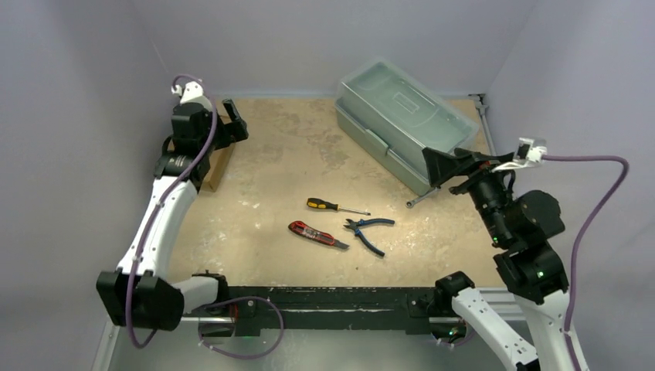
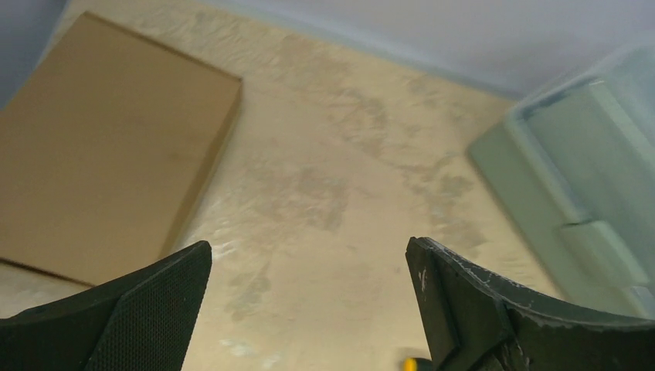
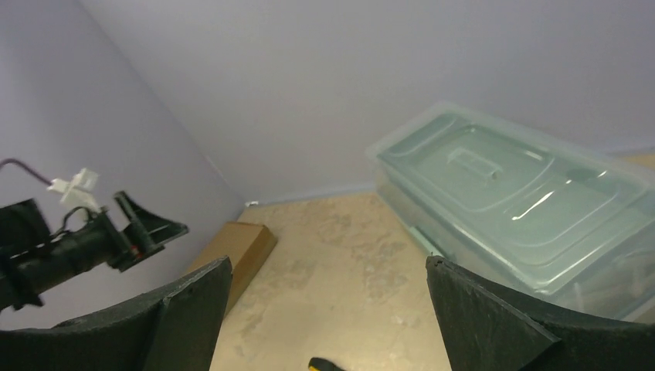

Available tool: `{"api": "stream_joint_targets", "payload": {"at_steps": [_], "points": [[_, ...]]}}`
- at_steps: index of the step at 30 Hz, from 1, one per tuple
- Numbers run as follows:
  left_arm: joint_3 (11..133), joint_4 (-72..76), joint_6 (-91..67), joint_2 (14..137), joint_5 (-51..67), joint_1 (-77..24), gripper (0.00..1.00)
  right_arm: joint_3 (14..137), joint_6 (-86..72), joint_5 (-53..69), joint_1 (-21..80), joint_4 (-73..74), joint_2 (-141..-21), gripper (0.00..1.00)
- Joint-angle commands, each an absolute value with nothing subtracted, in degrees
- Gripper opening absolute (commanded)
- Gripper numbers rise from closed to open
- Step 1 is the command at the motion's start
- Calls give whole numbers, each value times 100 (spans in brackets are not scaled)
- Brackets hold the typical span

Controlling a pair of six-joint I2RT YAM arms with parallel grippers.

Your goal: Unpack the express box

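Observation:
The express box [image 1: 217, 168] is a flat brown cardboard box lying shut against the left wall, partly hidden under my left arm. It fills the upper left of the left wrist view [image 2: 100, 154] and shows small in the right wrist view [image 3: 246, 249]. My left gripper [image 1: 235, 120] hovers just right of the box, open and holding nothing [image 2: 309, 297]. My right gripper [image 1: 442, 168] hangs open in front of the toolbox, far from the box, and holds nothing [image 3: 328, 305].
A translucent grey-green plastic toolbox [image 1: 402, 124] stands shut at the back right. Mid-table lie a yellow-handled screwdriver [image 1: 336, 206], a red utility knife [image 1: 317, 233], blue-handled pliers [image 1: 369, 229] and a metal rod-like tool [image 1: 421, 199]. Grey walls close in three sides.

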State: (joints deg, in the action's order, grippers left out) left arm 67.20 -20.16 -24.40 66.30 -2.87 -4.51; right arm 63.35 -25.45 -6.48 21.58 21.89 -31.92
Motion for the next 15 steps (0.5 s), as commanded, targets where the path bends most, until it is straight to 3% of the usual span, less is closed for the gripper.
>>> {"api": "stream_joint_targets", "payload": {"at_steps": [1, 6, 15], "points": [[6945, -2348, -1619, 7399, -1360, -414, 99, 6129, -3072, -225, 2162, 1920, -3443, 99], [7373, -2294, -1520, 8541, -1895, -244, 99, 5977, -3077, 660, 2160, 1621, -3701, 99], [9659, -2899, -1509, 10941, -3070, -180, 96, 5844, -3260, 2537, 2196, 964, -4881, 99]]}}
